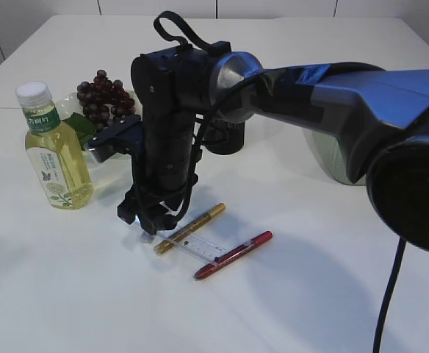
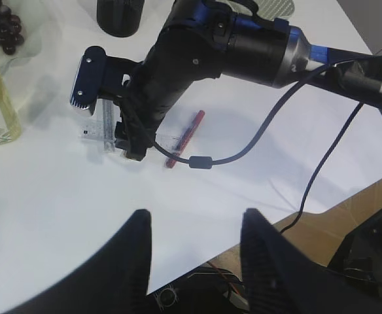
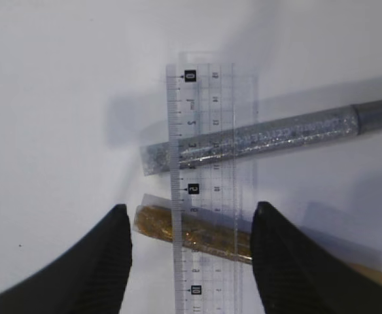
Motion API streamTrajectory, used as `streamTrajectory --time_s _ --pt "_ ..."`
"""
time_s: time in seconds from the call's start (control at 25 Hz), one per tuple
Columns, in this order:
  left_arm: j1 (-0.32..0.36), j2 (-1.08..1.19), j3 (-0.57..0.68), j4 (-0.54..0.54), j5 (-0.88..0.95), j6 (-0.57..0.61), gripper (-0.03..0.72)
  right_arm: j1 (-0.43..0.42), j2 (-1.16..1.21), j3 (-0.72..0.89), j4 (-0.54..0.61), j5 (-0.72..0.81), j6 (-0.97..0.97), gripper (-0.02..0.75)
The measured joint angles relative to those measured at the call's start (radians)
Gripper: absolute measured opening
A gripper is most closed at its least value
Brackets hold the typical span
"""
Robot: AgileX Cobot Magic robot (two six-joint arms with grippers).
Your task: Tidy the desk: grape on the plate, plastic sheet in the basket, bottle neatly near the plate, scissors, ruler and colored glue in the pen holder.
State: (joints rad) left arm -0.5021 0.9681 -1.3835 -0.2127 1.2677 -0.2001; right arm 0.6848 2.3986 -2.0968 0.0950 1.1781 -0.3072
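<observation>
My right gripper (image 1: 148,220) (image 3: 191,208) points down, open, its fingers on either side of the clear ruler (image 3: 204,183) (image 1: 200,246) and the gold glue pen (image 3: 197,232) (image 1: 192,224) under it. A second glue pen (image 3: 263,140), red in the exterior view (image 1: 233,255), also crosses the ruler. My left gripper (image 2: 194,226) hangs open and empty over the table's front edge. The grapes (image 1: 104,92) rest on the clear plate (image 1: 69,99), with the bottle (image 1: 53,147) standing in front. The black pen holder (image 1: 225,138) is behind the right arm. Scissors are out of view.
A pale rounded basket (image 1: 332,162) sits at the right, mostly hidden by the right arm. A green flat piece (image 1: 80,126) lies on the plate. The right arm's cable (image 2: 256,140) hangs over the table. The table's front edge (image 2: 295,209) is close to the left gripper.
</observation>
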Motion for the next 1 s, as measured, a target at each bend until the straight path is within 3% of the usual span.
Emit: streamTrajectory --time_s 1.0 --pt "0.000 0.000 0.000 -0.002 0.000 0.000 0.331 0.000 0.058 -0.012 -0.010 -0.026 0.000 0.481"
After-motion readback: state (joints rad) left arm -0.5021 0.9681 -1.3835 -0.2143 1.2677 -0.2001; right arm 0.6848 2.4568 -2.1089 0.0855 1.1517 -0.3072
